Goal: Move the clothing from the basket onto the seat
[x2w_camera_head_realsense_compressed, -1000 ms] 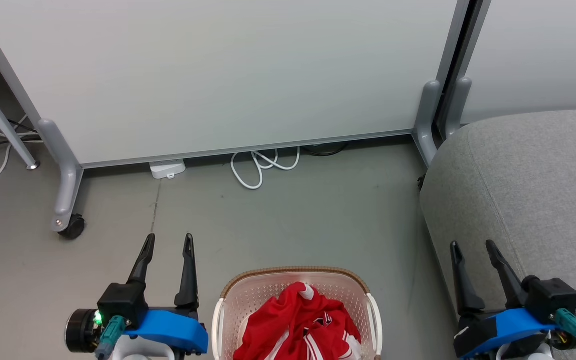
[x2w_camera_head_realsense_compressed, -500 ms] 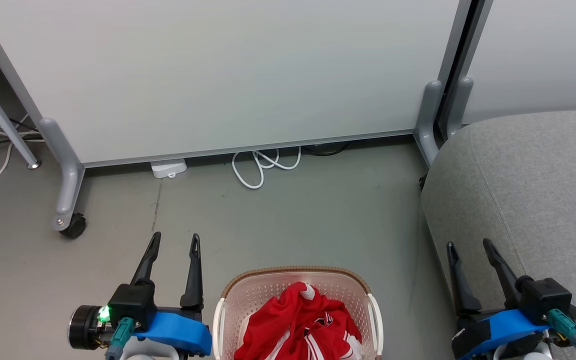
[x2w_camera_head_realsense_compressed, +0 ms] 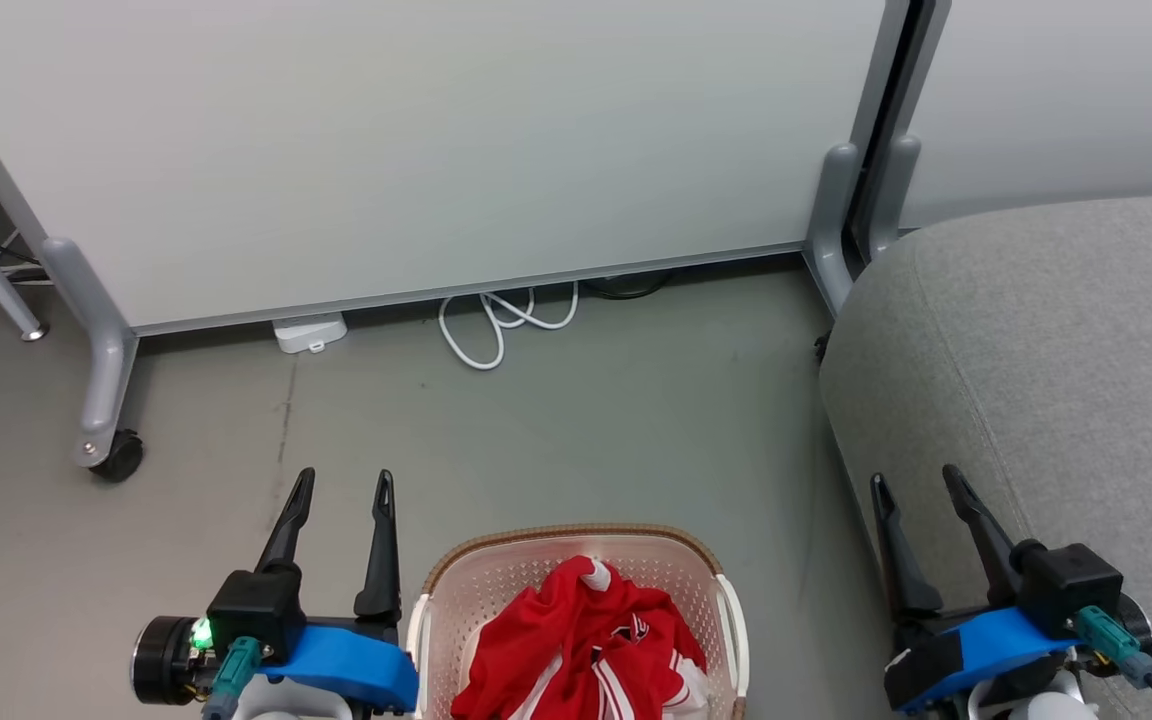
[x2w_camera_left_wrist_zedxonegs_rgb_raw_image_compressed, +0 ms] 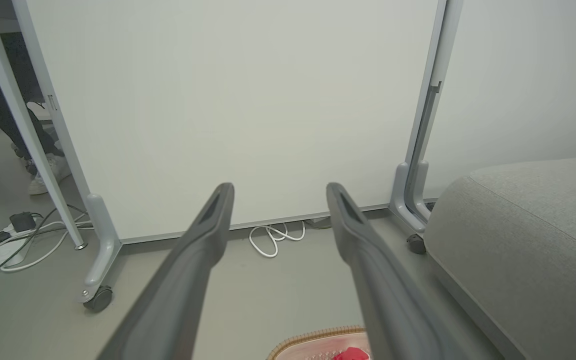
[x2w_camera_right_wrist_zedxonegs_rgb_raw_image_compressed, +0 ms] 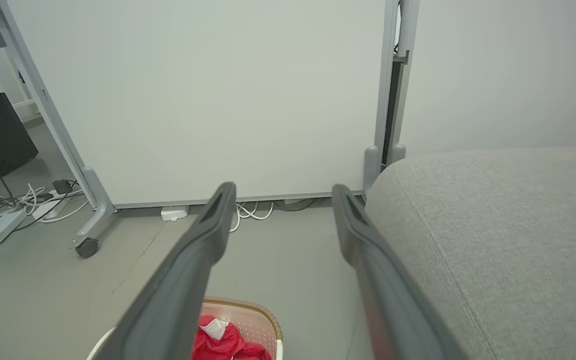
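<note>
A: Status of clothing (x2w_camera_head_realsense_compressed: 576,650)?
B: I log: heaped inside basket (x2w_camera_head_realsense_compressed: 496,585) on floor (x2w_camera_head_realsense_compressed: 586,430); 0 pieces on seat (x2w_camera_head_realsense_compressed: 1056,350). My left gripper (x2w_camera_head_realsense_compressed: 344,480), right gripper (x2w_camera_head_realsense_compressed: 914,475): fingers wide apart, empty. Whole transfer remains.

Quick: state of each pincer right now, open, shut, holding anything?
Left pincer: open, empty, beside the cream perforated plastic basket.
Right pincer: open, empty, near the light-grey fabric seat.

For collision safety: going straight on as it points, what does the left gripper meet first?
Probably the white partition panel; nothing stands between it and the left gripper. Depth is unclear.
</note>
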